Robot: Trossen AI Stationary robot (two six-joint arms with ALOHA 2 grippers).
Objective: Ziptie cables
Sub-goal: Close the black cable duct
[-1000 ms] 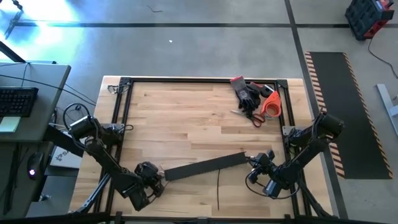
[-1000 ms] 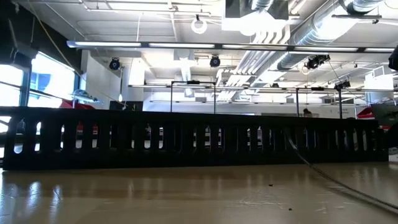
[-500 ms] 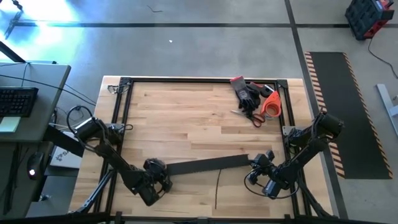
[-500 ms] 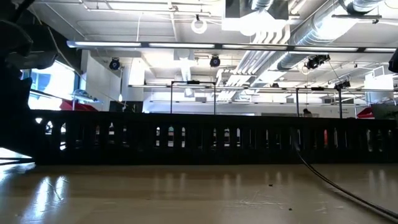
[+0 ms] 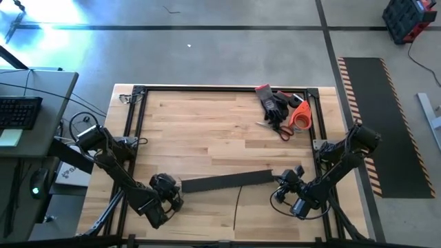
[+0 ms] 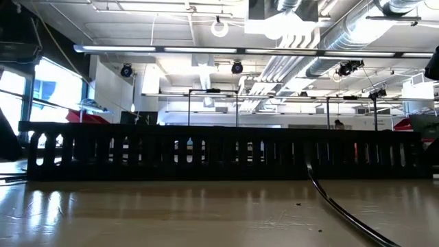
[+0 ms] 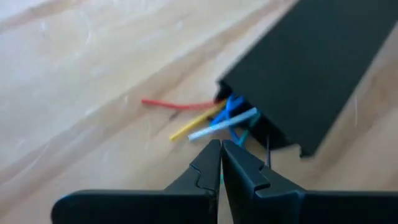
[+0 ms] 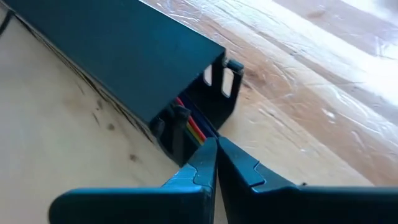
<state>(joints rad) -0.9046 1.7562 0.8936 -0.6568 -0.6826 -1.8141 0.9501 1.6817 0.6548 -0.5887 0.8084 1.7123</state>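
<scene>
A black slotted duct (image 5: 226, 181) lies flat across the table's near half and fills the low view as a comb-toothed wall (image 6: 219, 154). Red, yellow, blue and pale wire ends (image 7: 208, 118) stick out of its left end. More coloured wires (image 8: 191, 127) show inside its right end. One thin dark cable (image 5: 237, 207) curves over the wood from the duct toward the near edge and also shows in the low view (image 6: 343, 213). My left gripper (image 7: 221, 144) is shut at the duct's left end. My right gripper (image 8: 216, 142) is shut at its right end. My left gripper slants down toward the loose wire ends (image 7: 239, 132) beside the duct's left end. Its shut tips sit right at them; I cannot tell whether they pinch one. My right gripper points slanting down into the duct's open right end (image 8: 186, 134). Its tips hide the meeting point, so touch cannot be told.
Dark gloves (image 5: 273, 103), scissors (image 5: 279, 127) and an orange tape roll (image 5: 300, 116) lie in the far right corner. A black frame (image 5: 131, 138) edges the table. A desk with a keyboard (image 5: 19, 111) stands beyond the left edge. Bare wood fills the middle.
The duct has turned slightly: its left end has swung toward the far edge, and its right end has barely moved. My left gripper has gone with that end, first toward the right, then back left. The dark cable's near end has drifted left and now curves.
</scene>
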